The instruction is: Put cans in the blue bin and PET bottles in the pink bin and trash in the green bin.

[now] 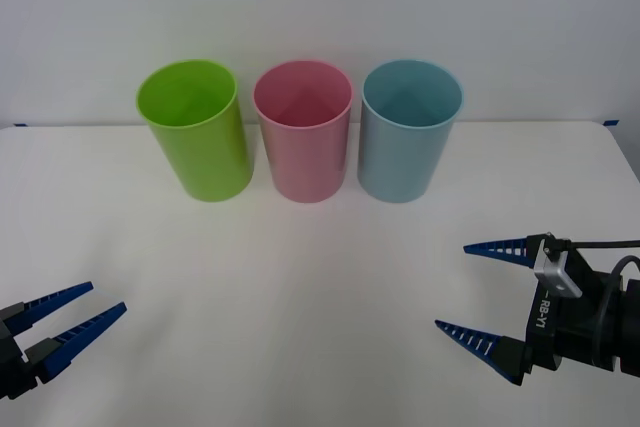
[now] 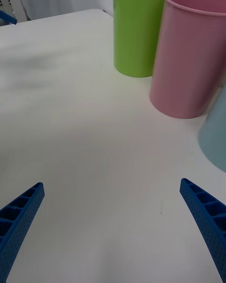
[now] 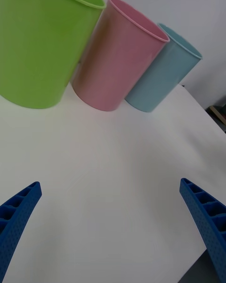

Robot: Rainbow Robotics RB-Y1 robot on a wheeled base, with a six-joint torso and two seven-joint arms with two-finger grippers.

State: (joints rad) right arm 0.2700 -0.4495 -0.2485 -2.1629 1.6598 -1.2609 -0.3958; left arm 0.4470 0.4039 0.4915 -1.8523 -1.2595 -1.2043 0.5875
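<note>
Three tall cups stand in a row at the back of the white table: the green bin on the left, the pink bin in the middle, the blue bin on the right. My left gripper hovers open at the near left with nothing between its fingers. At the near right my right gripper is open and also holds nothing. The right wrist view shows the green bin, pink bin and blue bin ahead of the right gripper. The cans, PET bottles and trash are out of view.
The table lies bare between the grippers and the cups. A pale wall rises just behind the cups. Small blue tape marks sit at the table's far corners. The table's edge runs close beside the left gripper's finger.
</note>
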